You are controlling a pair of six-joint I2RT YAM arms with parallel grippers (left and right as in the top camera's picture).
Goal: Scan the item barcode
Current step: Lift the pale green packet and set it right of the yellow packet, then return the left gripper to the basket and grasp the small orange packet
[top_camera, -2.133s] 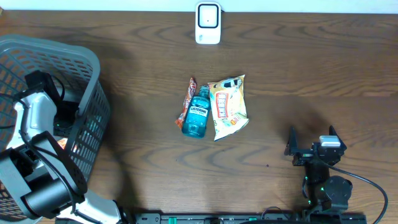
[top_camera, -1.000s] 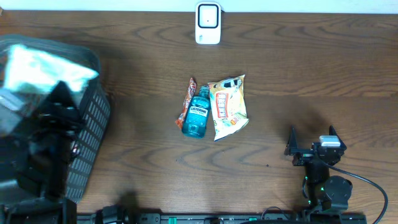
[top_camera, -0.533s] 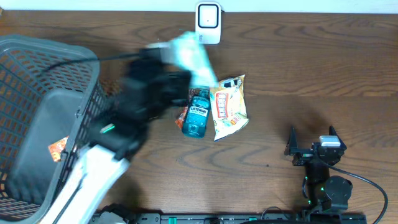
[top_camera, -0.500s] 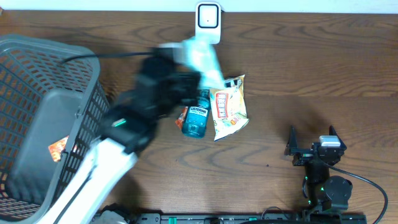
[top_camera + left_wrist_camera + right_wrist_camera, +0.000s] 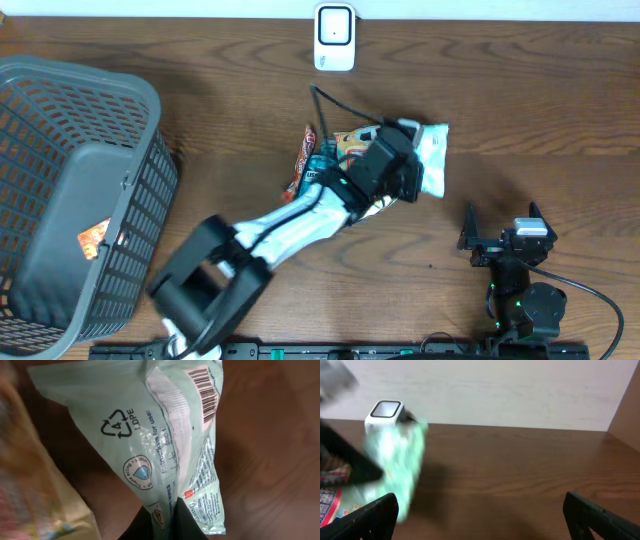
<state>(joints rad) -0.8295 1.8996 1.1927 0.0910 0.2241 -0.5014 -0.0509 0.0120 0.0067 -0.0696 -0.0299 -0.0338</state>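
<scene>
Pouch (image 5: 435,160) now outside basket (image 5: 148,200), orange pkt (image 5: 92,238) inside

Dark wood-grain table (image 5: 560,100) against a pale wall (image 5: 520,390)

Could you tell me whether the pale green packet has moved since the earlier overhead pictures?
Yes. The pale green packet went from above the basket rightward, past the scanner, to its lower right.

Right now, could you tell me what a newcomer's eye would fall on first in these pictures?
The left gripper, centre of the overhead view and shut on a pale green pouch, draws the eye first; its barcode shows top right in the left wrist view. Next, the gray basket at the left edge.
</scene>
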